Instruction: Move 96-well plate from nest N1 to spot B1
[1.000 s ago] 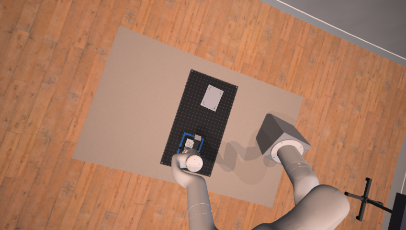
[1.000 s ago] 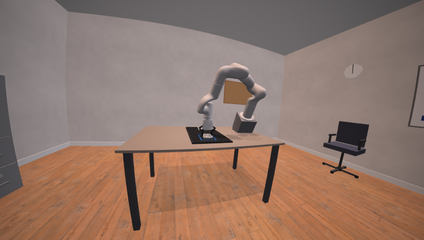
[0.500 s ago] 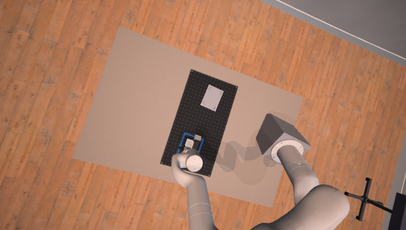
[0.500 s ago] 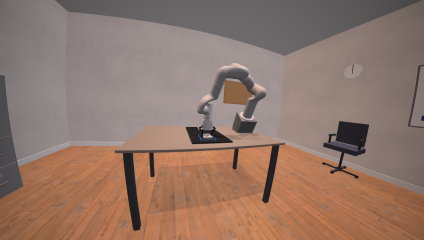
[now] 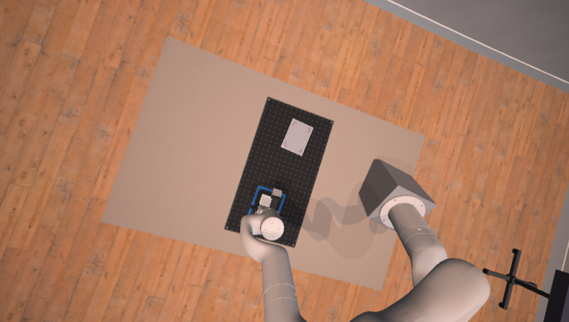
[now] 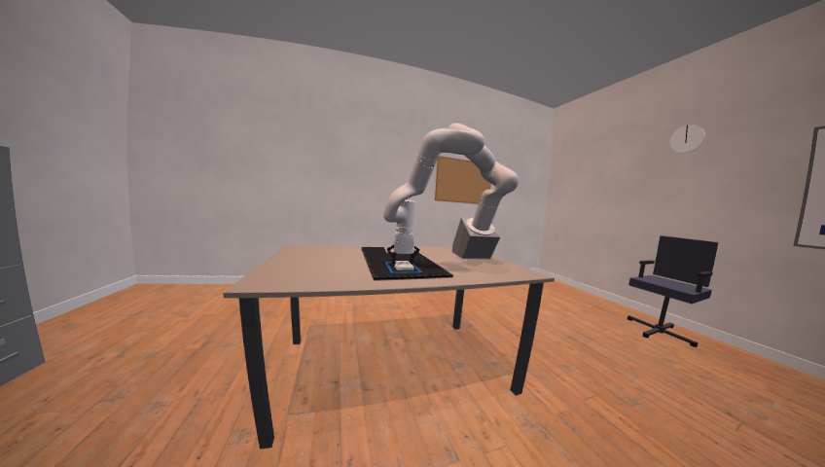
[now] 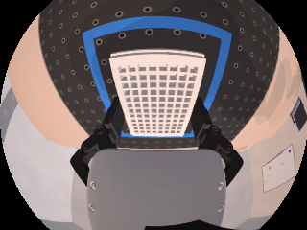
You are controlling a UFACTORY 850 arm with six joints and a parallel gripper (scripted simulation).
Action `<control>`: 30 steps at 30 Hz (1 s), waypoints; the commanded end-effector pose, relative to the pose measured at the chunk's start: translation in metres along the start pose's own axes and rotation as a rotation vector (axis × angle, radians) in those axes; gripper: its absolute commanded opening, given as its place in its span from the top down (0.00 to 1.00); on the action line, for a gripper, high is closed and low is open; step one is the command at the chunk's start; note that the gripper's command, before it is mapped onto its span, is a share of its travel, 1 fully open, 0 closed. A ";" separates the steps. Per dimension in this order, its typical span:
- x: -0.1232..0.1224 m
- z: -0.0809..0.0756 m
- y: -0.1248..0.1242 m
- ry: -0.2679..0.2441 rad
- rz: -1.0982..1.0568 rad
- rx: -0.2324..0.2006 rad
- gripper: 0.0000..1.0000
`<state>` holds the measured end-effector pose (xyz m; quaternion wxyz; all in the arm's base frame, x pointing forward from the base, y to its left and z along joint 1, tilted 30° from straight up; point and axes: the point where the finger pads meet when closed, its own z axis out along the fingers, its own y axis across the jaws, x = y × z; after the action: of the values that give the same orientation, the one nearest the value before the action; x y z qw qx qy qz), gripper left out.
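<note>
The white 96-well plate [image 7: 157, 94] sits inside the blue taped outline of the bench spot B1, right way up, on the black perforated deck [image 5: 279, 167]. My gripper [image 7: 157, 104] is straight above it with its two black fingers open beside the plate's long sides, with a small gap on each side. In the overhead view the plate [image 5: 264, 199] and the bench spot are partly hidden under my wrist. In the side view my gripper [image 6: 403, 261] stands low over the bench spot. The plate nest N1 [image 5: 296, 136] is a pale rectangle with corner marks at the deck's far end, and nothing lies on it.
The arm's grey base block [image 5: 389, 191] stands on the table to the right of the deck. The table edge [image 6: 381, 288] is close to the bench spot end of the deck. An office chair [image 6: 671, 277] stands apart on the floor.
</note>
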<state>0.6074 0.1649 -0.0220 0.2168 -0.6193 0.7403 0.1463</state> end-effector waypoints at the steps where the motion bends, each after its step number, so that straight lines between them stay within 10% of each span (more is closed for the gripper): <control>1: 0.000 0.000 -0.001 0.000 0.000 0.002 1.00; 12: 0.000 0.001 -0.001 0.000 0.000 0.002 1.00; 13: 0.000 0.002 -0.001 0.000 0.000 0.002 0.00; 30: 0.000 0.002 -0.001 0.000 0.000 0.002 0.00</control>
<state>0.6078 0.1662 -0.0242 0.2169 -0.6193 0.7403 0.1463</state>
